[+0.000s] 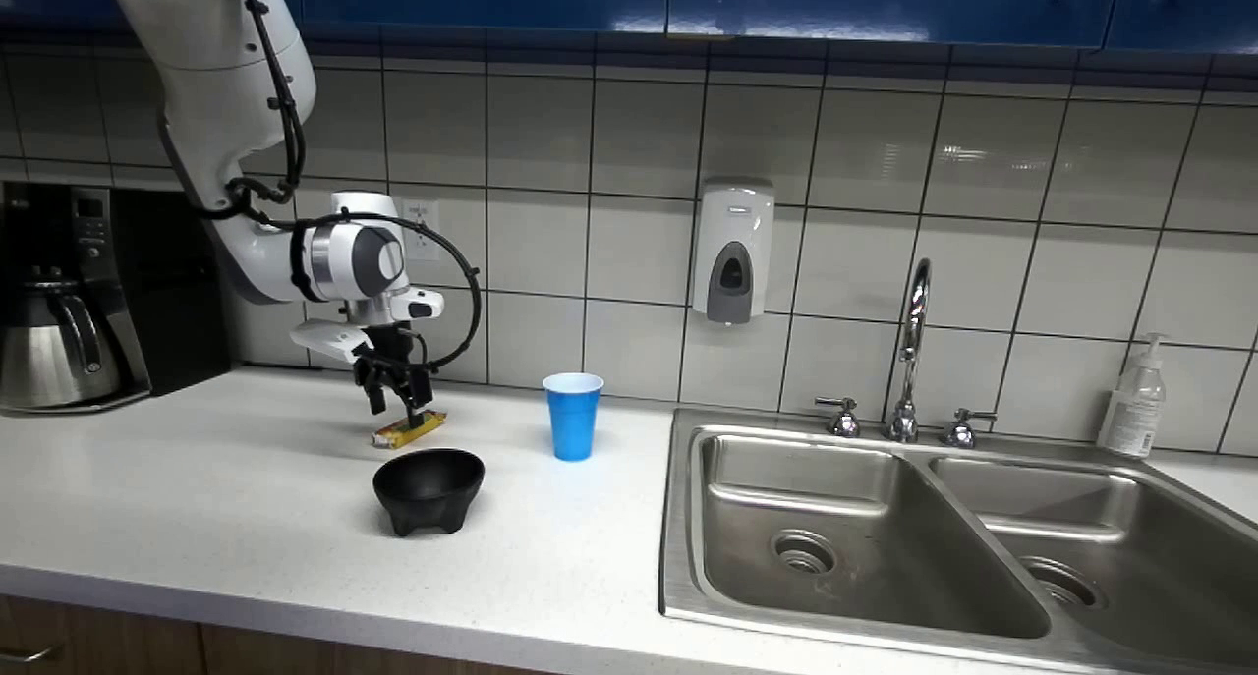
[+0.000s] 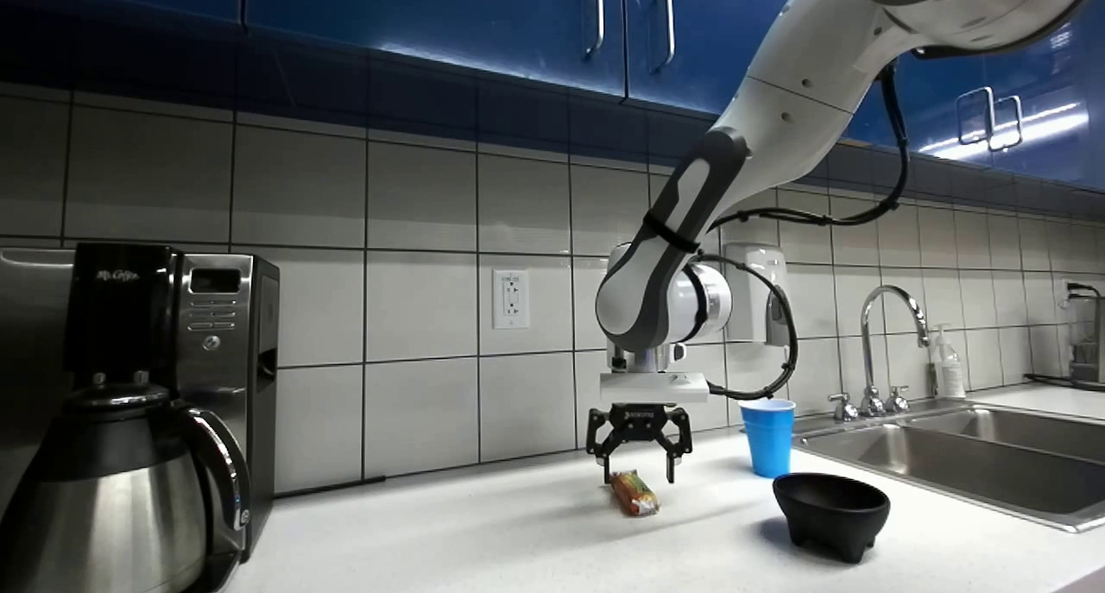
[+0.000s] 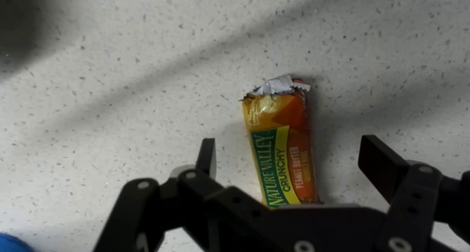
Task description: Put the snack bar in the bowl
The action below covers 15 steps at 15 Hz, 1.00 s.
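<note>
- Tiled wall [image 1: 541, 243] runs behind the white table [image 1: 216, 498].
- The snack bar [image 3: 282, 149] lies flat on the table, just right of centre in the wrist view; it is not yet in the bowl [image 2: 831, 522].
- 2 fingers [image 3: 206, 156] stand spread, 1 to each side of the bar with gaps showing; nothing is held.
- That bowl sits upright at the lower right of an exterior view, apart from the bar.
- I judge the approach nearly complete; closing, lifting, carrying and releasing are left.
</note>
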Available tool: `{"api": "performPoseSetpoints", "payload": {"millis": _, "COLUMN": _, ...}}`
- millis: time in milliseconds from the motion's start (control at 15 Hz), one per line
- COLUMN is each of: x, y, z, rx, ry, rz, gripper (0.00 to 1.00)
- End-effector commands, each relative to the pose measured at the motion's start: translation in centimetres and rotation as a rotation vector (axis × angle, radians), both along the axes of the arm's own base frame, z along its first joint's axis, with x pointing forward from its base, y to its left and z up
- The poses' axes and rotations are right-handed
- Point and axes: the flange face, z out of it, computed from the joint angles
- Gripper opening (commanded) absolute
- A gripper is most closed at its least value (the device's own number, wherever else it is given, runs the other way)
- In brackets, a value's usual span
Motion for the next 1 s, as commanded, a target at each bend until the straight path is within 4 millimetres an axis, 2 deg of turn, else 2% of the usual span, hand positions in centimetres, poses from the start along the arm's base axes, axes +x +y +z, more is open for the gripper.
{"api": "performPoseSetpoints", "payload": {"millis": 0, "x": 0.67, "y": 0.04, "z": -0.39, "rx": 0.0, "ry": 0.027, "rz": -0.015, "gripper": 1.0}}
{"api": "performPoseSetpoints", "payload": {"millis": 200, "x": 0.7, "y": 0.01, "z": -0.92, "rx": -0.001, "ry": 0.036, "rz": -0.016, "gripper": 1.0}}
{"api": "performPoseSetpoints", "payload": {"millis": 267, "x": 0.71, "y": 0.01, "z": -1.04, "rx": 0.001, "ry": 0.037, "rz": -0.016, "gripper": 0.92}}
{"api": "performPoseSetpoints", "payload": {"millis": 333, "x": 0.75, "y": 0.04, "z": -1.14, "rx": 0.0, "ry": 0.035, "rz": -0.014, "gripper": 0.74}}
{"api": "performPoseSetpoints", "payload": {"millis": 733, "x": 0.67, "y": 0.04, "z": -0.97, "rx": 0.01, "ry": 0.029, "rz": -0.011, "gripper": 0.26}}
{"api": "performPoseSetpoints", "payload": {"millis": 800, "x": 0.64, "y": 0.07, "z": -0.85, "rx": 0.012, "ry": 0.027, "rz": -0.01, "gripper": 0.2}}
{"api": "performPoseSetpoints", "payload": {"millis": 933, "x": 0.45, "y": 0.1, "z": -0.63, "rx": 0.023, "ry": 0.026, "rz": -0.008, "gripper": 0.18}}
